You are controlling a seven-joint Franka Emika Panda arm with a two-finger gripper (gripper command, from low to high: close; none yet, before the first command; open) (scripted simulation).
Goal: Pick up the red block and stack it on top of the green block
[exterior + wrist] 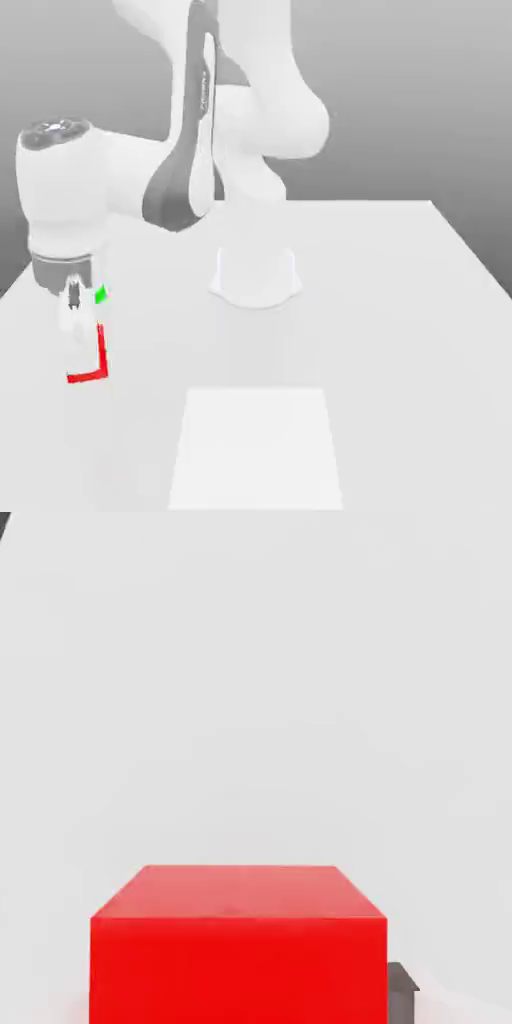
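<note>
Claw point(80, 335) clenched on red block point(98, 360), near worktop's point(400, 330) edge on the exterior view's left.

Claw points down, white fingers point(72, 320) hide most of red block; only an L-shaped strip of red shows beside and below them. Whether the block sits on the worktop or is lifted: can't tell. Hand view: red block point(238, 952) close up, plain matte cube w/ sharp edges, dark fingertip point(403, 990) at one side. Green block point(101, 294) just behind claw, small bright-green sliver showing by the wrist, touching or apart from red block can't tell. Worktop smooth, flat, white; lots of open room toward the exterior view's right and middle, little room on its left. Lighter rectangular patch point(258, 450) lies near front edge. Arm's round white base point(256, 275) stands mid-worktop, well apart from blocks.
</note>
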